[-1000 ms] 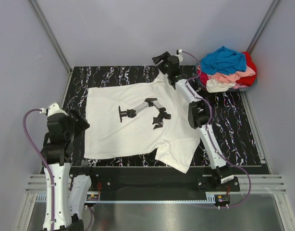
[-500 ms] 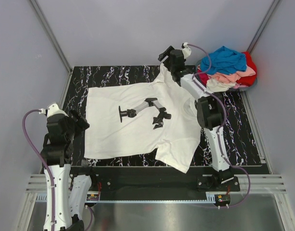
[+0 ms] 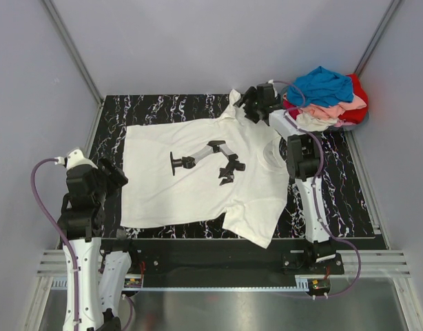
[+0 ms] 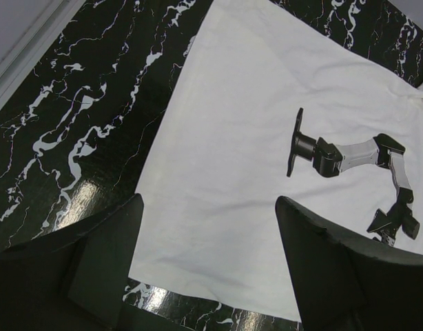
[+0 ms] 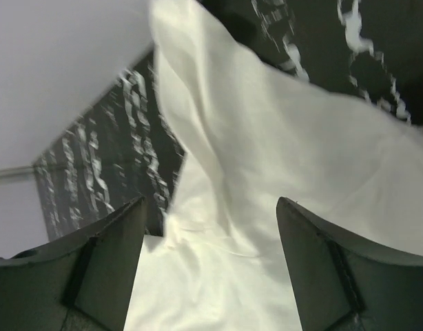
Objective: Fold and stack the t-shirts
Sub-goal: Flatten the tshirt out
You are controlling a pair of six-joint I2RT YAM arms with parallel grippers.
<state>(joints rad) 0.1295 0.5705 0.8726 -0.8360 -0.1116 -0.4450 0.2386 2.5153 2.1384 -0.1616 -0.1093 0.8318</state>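
The cream-white t-shirt (image 3: 198,172) lies spread flat on the black marbled table (image 3: 335,186), print side up. Its far sleeve is rumpled under the right gripper (image 3: 247,107), whose fingers stand wide apart. In the blurred wrist view the cloth seems to lie below them, not pinched. The left gripper (image 4: 210,272) hangs spread wide and empty over the shirt's near-left corner. The other t-shirts (image 3: 326,96) are heaped at the far right.

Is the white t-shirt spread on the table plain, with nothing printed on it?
No, the white t-shirt carries a black and grey print of a robot arm near its middle.
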